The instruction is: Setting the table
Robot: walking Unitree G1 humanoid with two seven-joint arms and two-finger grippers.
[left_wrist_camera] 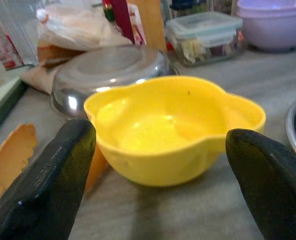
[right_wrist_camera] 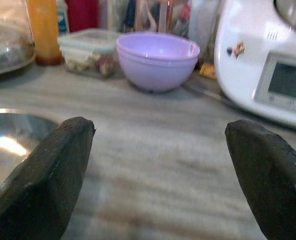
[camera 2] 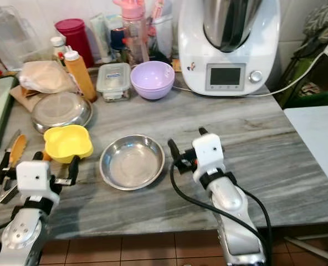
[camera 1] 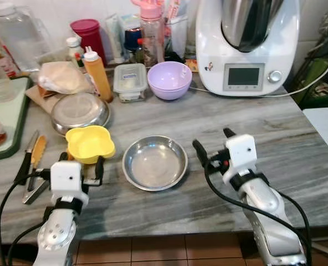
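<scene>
Yellow and flower-rimmed, the small bowl (camera 1: 90,143) sits on the marble counter (camera 1: 297,144) beside the steel dish (camera 1: 154,162). The left gripper (camera 1: 82,167) hovers just short of it, fingers spread wide. Looks light, stiff plastic, likely slick; pinching the scalloped rim seems safest. The right gripper (camera 1: 213,145) waits parted too.

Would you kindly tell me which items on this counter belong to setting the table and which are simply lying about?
For the job:
- yellow bowl, just ahead of the open left gripper's fingers
- steel bowl
- purple bowls
- right gripper, open, beside the steel bowl

Lying about:
- food processor
- orange bottle
- lidded container
- upturned steel dish
- tongs
</scene>
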